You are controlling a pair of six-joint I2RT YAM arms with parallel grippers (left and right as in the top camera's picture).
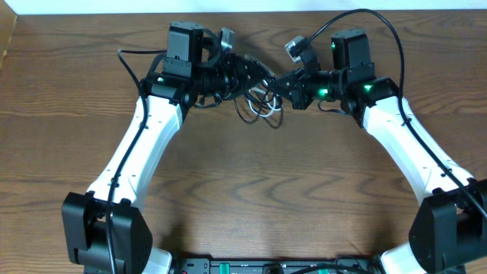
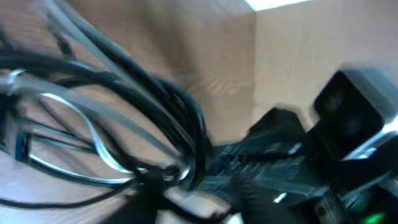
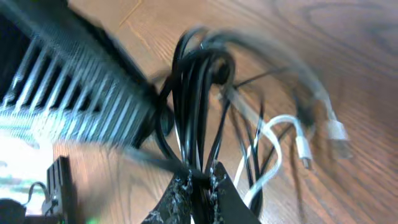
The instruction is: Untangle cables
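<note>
Seen from overhead, two white robot arms reach from the near edge of a brown wooden worktop (image 1: 251,190) and meet at its far centre. Between their tips hangs a small knot of thin cables, high above the wood.

The right tool (image 3: 199,182) is pressed together, pinching several strands of the black cable (image 3: 189,106) that rise from it in a tight bunch of loops. The white cable (image 3: 283,119) curls through the same bunch to the right. Two small plugs (image 3: 336,130), pale and silvery, dangle free on the right side.

The left tool (image 1: 242,76) reaches into the knot from the left. Its own camera view is blurred, showing only black and pale strands crossing close to the lens, but it is partly open, not gripping, though I cannot tell whether it is still spreading.

The task looks to be at an early stage. The bundle is gathered and lifted, but black and white loops are wound together and neither cable lies apart. Separating the two and laying each out remains to be done.
</note>
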